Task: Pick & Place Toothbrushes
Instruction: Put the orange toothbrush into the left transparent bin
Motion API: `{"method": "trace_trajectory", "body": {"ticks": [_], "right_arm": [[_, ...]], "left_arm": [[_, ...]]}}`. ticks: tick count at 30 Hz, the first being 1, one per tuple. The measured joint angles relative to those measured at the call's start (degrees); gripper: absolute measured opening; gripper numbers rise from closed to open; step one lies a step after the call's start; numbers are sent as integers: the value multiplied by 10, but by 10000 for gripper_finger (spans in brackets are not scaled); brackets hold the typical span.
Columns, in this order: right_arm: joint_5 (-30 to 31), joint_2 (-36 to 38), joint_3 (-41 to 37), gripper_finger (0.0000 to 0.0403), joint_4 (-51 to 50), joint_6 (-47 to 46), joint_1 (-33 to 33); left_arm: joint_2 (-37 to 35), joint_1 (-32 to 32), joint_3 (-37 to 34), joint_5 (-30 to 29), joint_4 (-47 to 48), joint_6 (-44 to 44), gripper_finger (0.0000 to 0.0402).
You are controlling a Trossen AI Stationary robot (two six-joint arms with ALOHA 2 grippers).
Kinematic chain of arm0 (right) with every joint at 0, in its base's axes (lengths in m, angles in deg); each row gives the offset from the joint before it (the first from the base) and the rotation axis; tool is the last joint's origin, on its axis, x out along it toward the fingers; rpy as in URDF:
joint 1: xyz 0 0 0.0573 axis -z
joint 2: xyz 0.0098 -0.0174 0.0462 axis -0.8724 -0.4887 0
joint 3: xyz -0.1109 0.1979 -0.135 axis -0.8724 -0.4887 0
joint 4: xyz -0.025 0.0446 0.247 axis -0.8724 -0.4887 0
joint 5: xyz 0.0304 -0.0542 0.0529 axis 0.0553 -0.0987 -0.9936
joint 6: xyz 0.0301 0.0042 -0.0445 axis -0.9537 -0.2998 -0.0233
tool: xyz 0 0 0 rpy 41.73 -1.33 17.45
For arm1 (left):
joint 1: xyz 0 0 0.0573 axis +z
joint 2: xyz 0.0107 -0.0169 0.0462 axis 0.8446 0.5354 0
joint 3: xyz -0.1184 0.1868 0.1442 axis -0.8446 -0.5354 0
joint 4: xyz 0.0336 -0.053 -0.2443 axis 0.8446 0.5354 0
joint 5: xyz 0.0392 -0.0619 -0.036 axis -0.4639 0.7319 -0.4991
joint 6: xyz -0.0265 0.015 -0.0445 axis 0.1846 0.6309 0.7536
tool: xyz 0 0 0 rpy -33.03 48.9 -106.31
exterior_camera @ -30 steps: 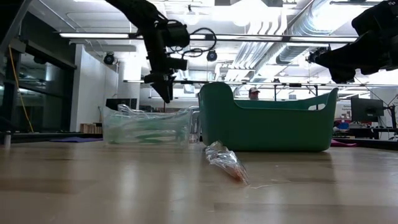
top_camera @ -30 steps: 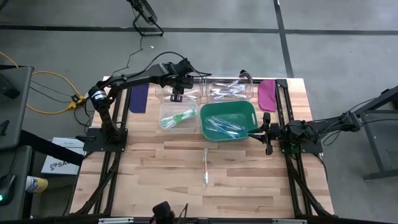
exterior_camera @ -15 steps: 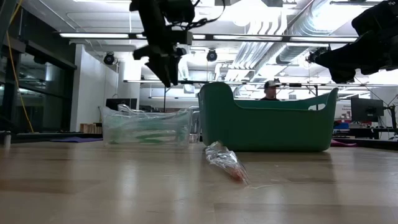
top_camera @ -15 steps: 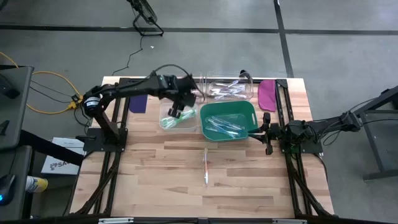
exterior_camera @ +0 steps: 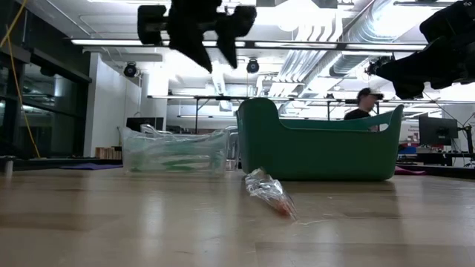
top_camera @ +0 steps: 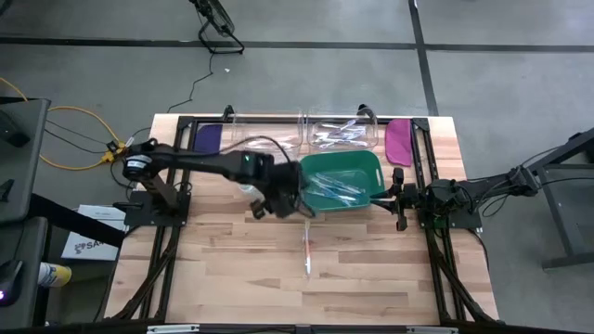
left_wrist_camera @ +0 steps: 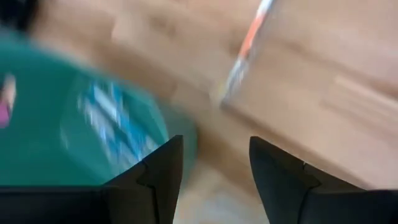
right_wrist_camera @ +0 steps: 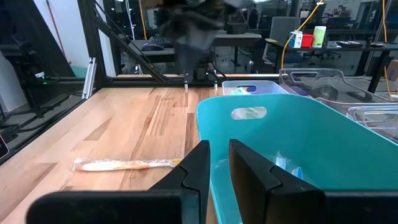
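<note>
Toothbrush (top_camera: pixel 307 247), sealed in a clear wrapper with an orange-red handle showing through, lies alone on the bare wooden table (top_camera: pixel 232 269), well apart from the green bin (top_camera: pixel 368 163) and on the bin's near side. More toothbrushes, blue and clear (top_camera: pixel 336 186), rest inside that bin, and others sit in the clear containers (top_camera: pixel 343 133) on the bin's far side. Left gripper (top_camera: pixel 278 202) hangs above the table just beside the bin's near-left corner, between the bin and the lone toothbrush; its fingers (left_wrist_camera: pixel 163 171) stand spread with nothing between them. Right gripper (top_camera: pixel 401 197) waits just beside the bin's right rim, its fingers nearly pressed together and empty. In judgement, the wrapped toothbrush is very light, stiff along the handle, and the film is slick and crinkly, so it may skid or rotate under a glancing touch. The sound hold is across the narrow width near mid-handle, fingers straddling the stick squarely and closing low against the table, avoiding the loose wrapper ends, which would slip free.
</note>
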Motion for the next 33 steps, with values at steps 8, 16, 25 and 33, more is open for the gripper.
{"method": "trace_trajectory", "body": {"ticks": [8, 16, 25, 33], "right_arm": [[0, 0, 0, 52, 0, 0, 0], [0, 0, 0, 52, 0, 0, 0], [0, 0, 0, 52, 0, 0, 0], [0, 0, 0, 52, 0, 0, 0]], "left_arm": [[58, -66, 0, 33, -108, -11, 177], [134, -103, -1, 33, -129, -108, 177], [202, -132, 0, 20, -195, -150, 177], [215, -134, 0, 15, -217, -150, 177]]}}
